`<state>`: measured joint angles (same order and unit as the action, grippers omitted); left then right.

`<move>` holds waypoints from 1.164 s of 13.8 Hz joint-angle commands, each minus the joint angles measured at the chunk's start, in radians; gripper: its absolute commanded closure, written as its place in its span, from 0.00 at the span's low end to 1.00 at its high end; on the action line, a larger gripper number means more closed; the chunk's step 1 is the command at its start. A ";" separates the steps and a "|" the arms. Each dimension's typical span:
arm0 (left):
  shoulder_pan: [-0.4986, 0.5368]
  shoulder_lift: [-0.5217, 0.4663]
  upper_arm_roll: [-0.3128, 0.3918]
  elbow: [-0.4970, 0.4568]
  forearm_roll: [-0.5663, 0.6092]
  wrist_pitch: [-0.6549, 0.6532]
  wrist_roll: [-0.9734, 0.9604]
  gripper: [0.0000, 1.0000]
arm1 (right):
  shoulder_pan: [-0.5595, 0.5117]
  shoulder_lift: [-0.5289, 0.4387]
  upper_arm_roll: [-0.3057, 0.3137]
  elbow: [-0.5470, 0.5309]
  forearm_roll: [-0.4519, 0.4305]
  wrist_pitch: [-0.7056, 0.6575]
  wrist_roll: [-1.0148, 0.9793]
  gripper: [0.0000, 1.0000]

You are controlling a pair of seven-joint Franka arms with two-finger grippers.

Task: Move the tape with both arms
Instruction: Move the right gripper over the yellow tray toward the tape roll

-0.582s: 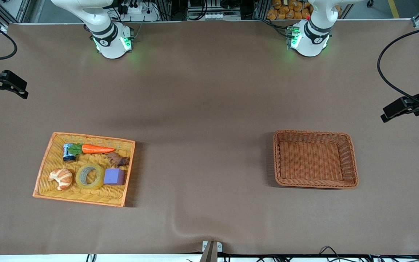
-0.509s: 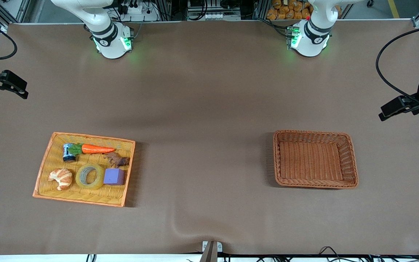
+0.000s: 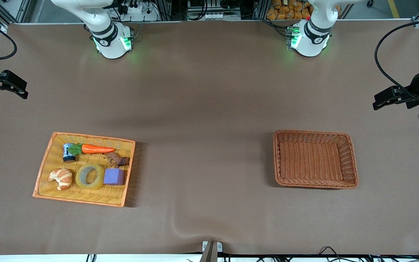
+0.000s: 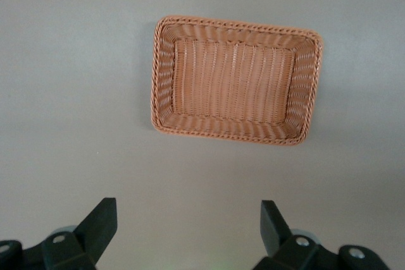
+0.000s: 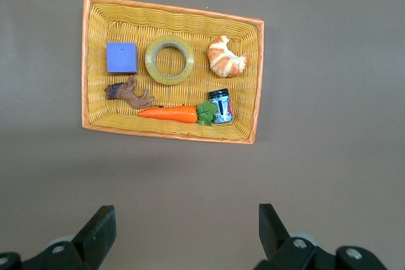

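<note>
The tape [image 3: 90,176], a translucent yellowish ring, lies flat in the yellow woven tray [image 3: 78,199] at the right arm's end of the table, between a croissant [image 3: 61,178] and a purple cube [image 3: 114,177]. It also shows in the right wrist view [image 5: 169,59]. My right gripper [image 5: 186,216] is open and empty, high over the table beside the tray [image 5: 171,136]. My left gripper [image 4: 188,210] is open and empty, high over the table beside the brown wicker basket [image 4: 234,136]. Its black hand [image 3: 395,96] shows at the front view's edge.
The tray also holds a carrot [image 3: 98,149], a small can [image 3: 68,153] and a brown figure [image 3: 116,159]. The empty brown basket [image 3: 315,183] stands at the left arm's end of the table. Bare brown tabletop lies between tray and basket.
The left arm's hand has shifted inward from the front view's edge and a little toward the bases. The right arm and the things in the tray have not moved.
</note>
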<state>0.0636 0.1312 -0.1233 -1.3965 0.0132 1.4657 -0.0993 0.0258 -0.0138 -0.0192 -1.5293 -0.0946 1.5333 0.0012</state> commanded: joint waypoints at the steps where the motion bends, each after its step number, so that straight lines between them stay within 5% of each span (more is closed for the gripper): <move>1: 0.008 -0.028 -0.010 0.007 0.017 -0.041 0.021 0.00 | 0.003 0.012 0.001 0.023 -0.019 -0.016 0.008 0.00; 6: 0.008 -0.103 -0.029 -0.059 0.016 -0.022 -0.013 0.00 | 0.008 0.012 0.002 0.024 -0.013 -0.051 0.005 0.00; 8: 0.010 -0.183 -0.029 -0.168 0.016 0.071 -0.005 0.00 | 0.031 0.012 0.002 0.026 -0.013 -0.071 0.006 0.00; 16: 0.008 -0.159 -0.025 -0.142 0.005 0.076 0.007 0.00 | 0.068 0.015 0.002 0.031 -0.005 -0.071 0.005 0.00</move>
<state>0.0653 -0.0251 -0.1410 -1.5324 0.0139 1.5191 -0.1022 0.0753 -0.0135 -0.0143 -1.5289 -0.0943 1.4812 0.0012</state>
